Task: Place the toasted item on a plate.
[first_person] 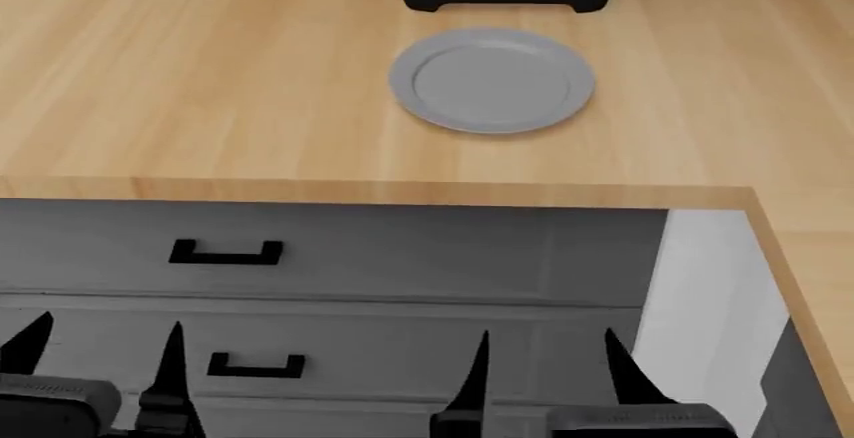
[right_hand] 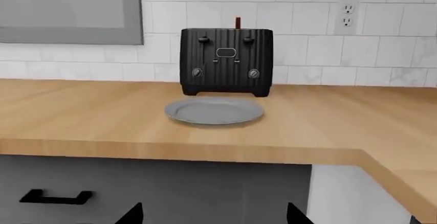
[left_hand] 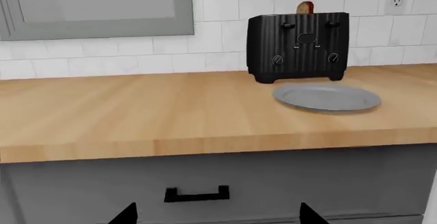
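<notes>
A slice of toast with a reddish-brown crust sticks up from a slot of the black toaster at the back of the wooden counter; in the right wrist view it shows edge-on as a thin sliver above the toaster. The round grey plate lies empty just in front of the toaster, and shows in the wrist views too. My left gripper and right gripper are both open and empty, low in front of the drawers, well short of the counter.
The grey cabinet front below the counter has black drawer handles. The counter edge turns a corner at the right. A white tiled wall with an outlet stands behind the toaster.
</notes>
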Available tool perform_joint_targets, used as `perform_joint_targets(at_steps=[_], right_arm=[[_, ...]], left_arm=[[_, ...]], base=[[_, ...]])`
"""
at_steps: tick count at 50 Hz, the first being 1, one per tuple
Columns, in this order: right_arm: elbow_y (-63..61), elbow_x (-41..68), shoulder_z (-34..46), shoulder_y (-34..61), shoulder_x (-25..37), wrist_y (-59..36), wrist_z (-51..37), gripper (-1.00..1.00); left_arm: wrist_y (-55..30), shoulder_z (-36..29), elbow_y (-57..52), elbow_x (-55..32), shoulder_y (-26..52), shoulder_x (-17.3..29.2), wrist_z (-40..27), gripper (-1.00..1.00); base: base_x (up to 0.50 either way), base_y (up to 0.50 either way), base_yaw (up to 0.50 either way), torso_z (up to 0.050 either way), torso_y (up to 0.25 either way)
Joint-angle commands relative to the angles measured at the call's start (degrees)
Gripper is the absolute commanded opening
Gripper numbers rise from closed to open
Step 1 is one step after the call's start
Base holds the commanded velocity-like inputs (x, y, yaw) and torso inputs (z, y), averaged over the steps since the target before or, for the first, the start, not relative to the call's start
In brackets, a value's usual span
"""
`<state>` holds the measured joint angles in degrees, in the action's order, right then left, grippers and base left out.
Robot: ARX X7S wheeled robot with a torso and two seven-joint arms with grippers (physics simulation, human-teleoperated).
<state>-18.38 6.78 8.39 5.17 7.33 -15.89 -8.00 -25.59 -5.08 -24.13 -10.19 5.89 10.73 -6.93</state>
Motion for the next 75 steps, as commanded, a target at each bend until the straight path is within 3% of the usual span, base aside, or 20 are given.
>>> perform_joint_targets(at_steps=[1, 12, 31, 75], right_arm=[[-10.44, 1.84, -0.05, 11.31, 1.39, -15.87, -0.83, 1.0], [-13.25, 6.02, -2.28, 28.33, 2.72, -31.81, -0.15, 1.0], [-9.84, 11.51, -3.85, 51.95, -0.07, -48.44, 0.0, 1.0], [-11.61, 14.44, -4.79, 51.08, 1.46, -48.97, -1.05, 1.0]], left_arm=[[-23.15, 3.65, -12.68, -8.01, 14.18, 3.46, 1.86, 1.0], [-44.31, 9.14, -11.8, -16.8, 36.15, 5.67, 3.35, 1.0], [-56.56, 9.24, -5.26, -19.44, 57.07, 8.82, 3.33, 1.0], [-57.97, 9.48, -5.87, -22.34, 58.86, 9.01, 2.28, 1.0]], base=[[0.0, 0.0, 0.0, 0.0, 0.0], [0.0, 0.0, 0.0, 0.0, 0.0], [0.02, 0.0, 0.0, 0.0, 0.0], [0.48, 0.0, 0.0, 0.0, 0.0]])
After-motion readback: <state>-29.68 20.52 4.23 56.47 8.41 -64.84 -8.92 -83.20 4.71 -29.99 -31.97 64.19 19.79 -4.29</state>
